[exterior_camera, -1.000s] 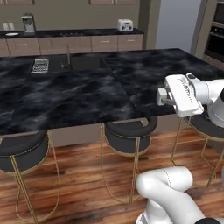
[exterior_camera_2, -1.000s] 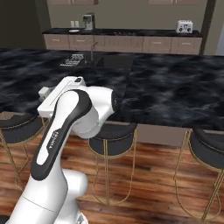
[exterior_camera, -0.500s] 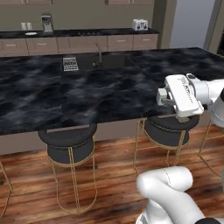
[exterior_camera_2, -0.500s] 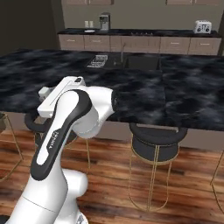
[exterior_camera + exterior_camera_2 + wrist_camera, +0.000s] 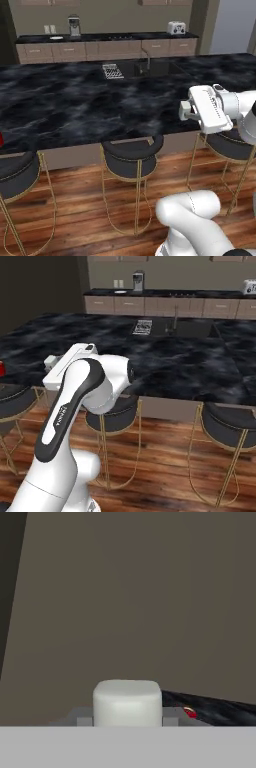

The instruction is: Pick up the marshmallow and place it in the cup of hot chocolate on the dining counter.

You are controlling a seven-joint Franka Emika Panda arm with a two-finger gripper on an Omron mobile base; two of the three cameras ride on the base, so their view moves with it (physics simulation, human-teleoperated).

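While the arm is folded high in front of the base, the hand (image 5: 127,724) pinches the marshmallow (image 5: 127,702) between its tips, and the hand view shows the soft off-white block sitting squarely between two grey finger pads (image 5: 83,718), one pressed to each side of it. Behind the block that view looks at a plain brown wall, with a sliver of the black marbled surface (image 5: 215,709) low on the right and a small red thing (image 5: 190,713) lying on it; what the red thing is cannot be told.

From the left base view the white wrist block (image 5: 209,107) hangs over the near edge of the long dark surface (image 5: 75,105), toward its right end, above a round black stool (image 5: 131,155) with thin gold legs. A second stool (image 5: 227,142) stands to its left and another (image 5: 17,172) at the far left. A red object (image 5: 1,139) sits at the near left edge of the surface, cut off by the frame. Near the far edge a sink (image 5: 150,70) with a faucet is set into the surface, and a small wire rack (image 5: 112,71) lies just beside it. Along the back wall runs a counter carrying a coffee machine (image 5: 74,26) and a toaster (image 5: 175,27).

In the right base view the arm's thick white elbow (image 5: 95,386) blocks the middle of the near edge, and a red object (image 5: 2,368) lies at the left edge of the surface (image 5: 190,361).
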